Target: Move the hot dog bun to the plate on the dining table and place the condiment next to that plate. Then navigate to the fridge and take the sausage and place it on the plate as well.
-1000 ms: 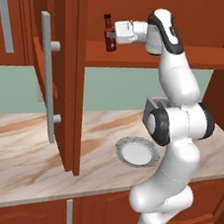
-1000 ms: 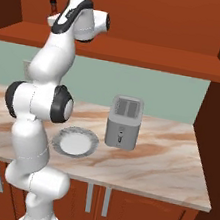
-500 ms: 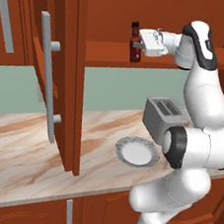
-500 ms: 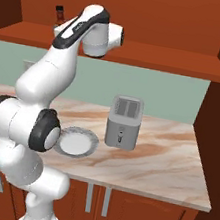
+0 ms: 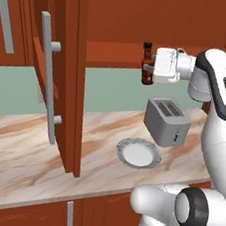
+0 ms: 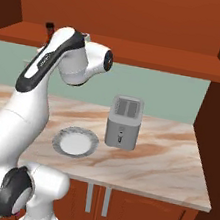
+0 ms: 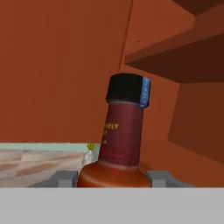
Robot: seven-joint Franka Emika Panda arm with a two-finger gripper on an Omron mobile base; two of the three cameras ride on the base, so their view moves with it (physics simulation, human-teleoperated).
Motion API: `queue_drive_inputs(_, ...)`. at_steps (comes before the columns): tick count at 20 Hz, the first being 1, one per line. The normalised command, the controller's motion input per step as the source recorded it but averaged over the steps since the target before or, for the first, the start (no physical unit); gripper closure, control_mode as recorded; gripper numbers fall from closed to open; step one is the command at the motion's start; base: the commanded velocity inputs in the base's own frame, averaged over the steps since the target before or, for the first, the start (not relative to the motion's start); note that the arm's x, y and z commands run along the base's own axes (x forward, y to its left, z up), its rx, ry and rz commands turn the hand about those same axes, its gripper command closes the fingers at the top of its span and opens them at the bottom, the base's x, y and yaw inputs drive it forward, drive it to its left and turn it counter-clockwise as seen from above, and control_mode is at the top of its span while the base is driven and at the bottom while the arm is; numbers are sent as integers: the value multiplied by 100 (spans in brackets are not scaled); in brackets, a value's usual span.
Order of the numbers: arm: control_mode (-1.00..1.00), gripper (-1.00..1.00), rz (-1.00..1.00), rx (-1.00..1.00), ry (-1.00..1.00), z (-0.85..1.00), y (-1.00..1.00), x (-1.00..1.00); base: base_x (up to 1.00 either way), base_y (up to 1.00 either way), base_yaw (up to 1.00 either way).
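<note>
The slim dark red-brown condiment bottle (image 5: pixel 148 64) stands upright with its long axis vertical and its black cap on top, held in the air in front of the red-brown wooden cabinet shelf (image 5: pixel 117 53), above the counter. The two-finger gripper (image 5: pixel 152 65) is clamped on its body from the side, a grey fingertip (image 7: pixel 64 177) showing on either side of the bottle in the hand view. Below on the marble counter (image 5: pixel 25 147) I count one grey two-slot toaster (image 5: pixel 166 121) and one pale grey plate with a darker grey rim (image 5: pixel 138 153) just beside it, with one open cabinet door (image 5: pixel 64 74) to the left.

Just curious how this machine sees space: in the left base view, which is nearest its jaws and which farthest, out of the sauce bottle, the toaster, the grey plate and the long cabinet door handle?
1. Sauce bottle, between the jaws.
2. Toaster, on the counter below.
3. Grey plate, lower still, in front of the toaster.
4. Door handle, far left on the open cabinet door.
</note>
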Motion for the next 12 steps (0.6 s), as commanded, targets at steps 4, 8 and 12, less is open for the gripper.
queue_drive_inputs(4, -100, 100, -43, -10, 18, -52, -34, -64, 0, 0, 0)
queue_drive_inputs(8, -100, 100, -41, -5, 29, -69, -58, -24, 0, 0, 0)
queue_drive_inputs(12, -100, 100, -25, -2, 26, -69, -53, -3, 0, 0, 0)
